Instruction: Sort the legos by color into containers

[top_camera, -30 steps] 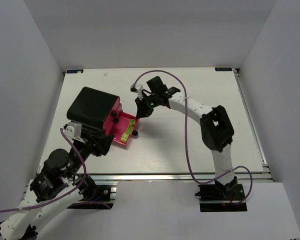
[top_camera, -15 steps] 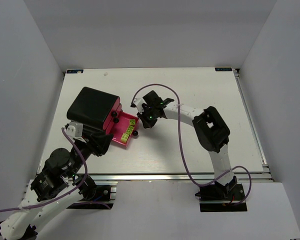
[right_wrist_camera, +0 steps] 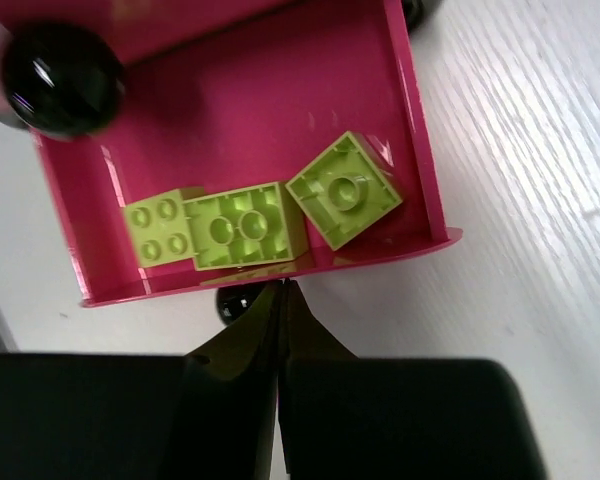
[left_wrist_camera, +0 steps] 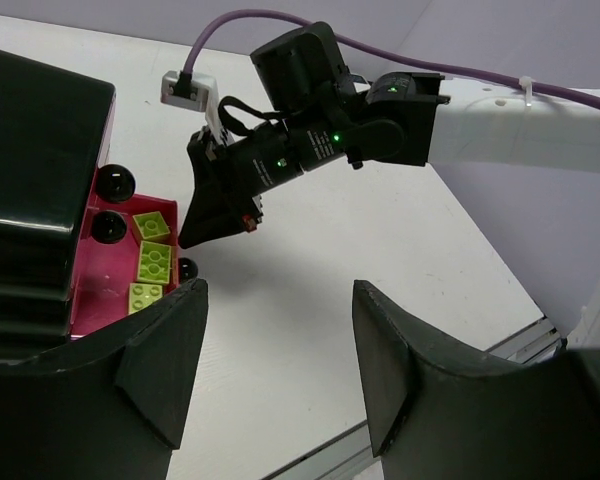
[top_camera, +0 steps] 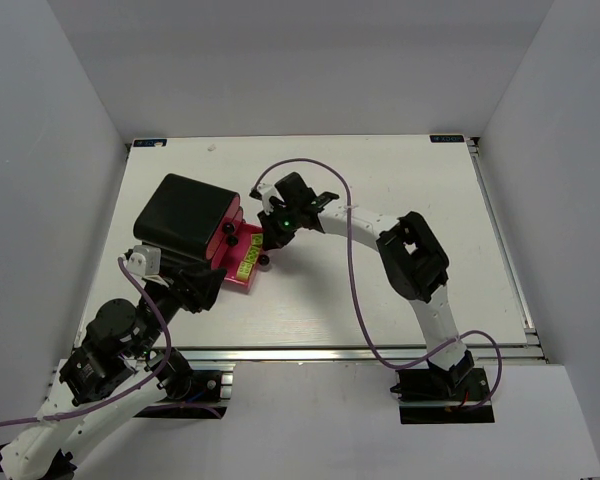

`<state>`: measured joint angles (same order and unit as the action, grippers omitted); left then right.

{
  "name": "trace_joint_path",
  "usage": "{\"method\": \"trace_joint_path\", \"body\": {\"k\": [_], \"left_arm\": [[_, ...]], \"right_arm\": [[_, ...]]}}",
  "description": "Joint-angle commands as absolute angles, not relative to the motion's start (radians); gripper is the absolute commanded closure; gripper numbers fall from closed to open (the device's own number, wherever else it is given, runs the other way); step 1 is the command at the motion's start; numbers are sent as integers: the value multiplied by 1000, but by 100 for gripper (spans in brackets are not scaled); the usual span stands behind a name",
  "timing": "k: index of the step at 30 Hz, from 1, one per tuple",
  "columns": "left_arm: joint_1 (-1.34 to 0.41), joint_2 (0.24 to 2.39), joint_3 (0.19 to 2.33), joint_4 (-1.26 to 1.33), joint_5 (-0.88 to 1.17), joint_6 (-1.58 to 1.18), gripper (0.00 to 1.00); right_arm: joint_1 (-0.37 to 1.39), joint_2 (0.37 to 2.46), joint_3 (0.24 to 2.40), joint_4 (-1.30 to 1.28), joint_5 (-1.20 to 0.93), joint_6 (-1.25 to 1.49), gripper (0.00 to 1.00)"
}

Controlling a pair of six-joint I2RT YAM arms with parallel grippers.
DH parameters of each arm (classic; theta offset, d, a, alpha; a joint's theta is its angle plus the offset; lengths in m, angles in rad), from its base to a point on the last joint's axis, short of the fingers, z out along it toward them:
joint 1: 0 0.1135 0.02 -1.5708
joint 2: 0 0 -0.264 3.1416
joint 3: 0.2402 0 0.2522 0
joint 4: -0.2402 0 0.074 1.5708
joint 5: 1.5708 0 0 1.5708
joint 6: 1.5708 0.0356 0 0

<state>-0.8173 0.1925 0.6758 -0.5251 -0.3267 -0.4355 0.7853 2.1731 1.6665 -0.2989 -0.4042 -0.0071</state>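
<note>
Closing the bottom drawer [right_wrist_camera: 230, 110] looks like the step: the right hand [right_wrist_camera: 280, 290], pinched shut and empty, sits at its front wall. Three lime bricks [right_wrist_camera: 242, 228] lie inside. Next comes a straight push toward the cabinet [top_camera: 185, 210]; the left hand [left_wrist_camera: 280, 290] hangs open, empty.

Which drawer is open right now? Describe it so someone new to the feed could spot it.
Find the black cabinet on the left side of the table. From its bottom, one magenta drawer sticks out toward the right gripper. Unlike the drawers above, it is pulled far out and holds three lime bricks.
</note>
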Motion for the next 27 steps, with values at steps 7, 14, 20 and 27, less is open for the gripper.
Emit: {"method": "trace_joint_path", "body": {"k": [7, 14, 20, 27], "left_arm": [[-811, 199, 673, -534, -337, -434, 30], [-811, 198, 673, -535, -339, -434, 30], [-811, 196, 673, -535, -337, -434, 30], [-811, 195, 672, -534, -339, -434, 30]], "right_arm": [[788, 2285, 1827, -221, -597, 167, 100], [782, 2368, 1907, -192, -637, 271, 100], [779, 2347, 1806, 23, -660, 403, 100], [775, 2365, 1776, 126, -641, 560, 100]]}}
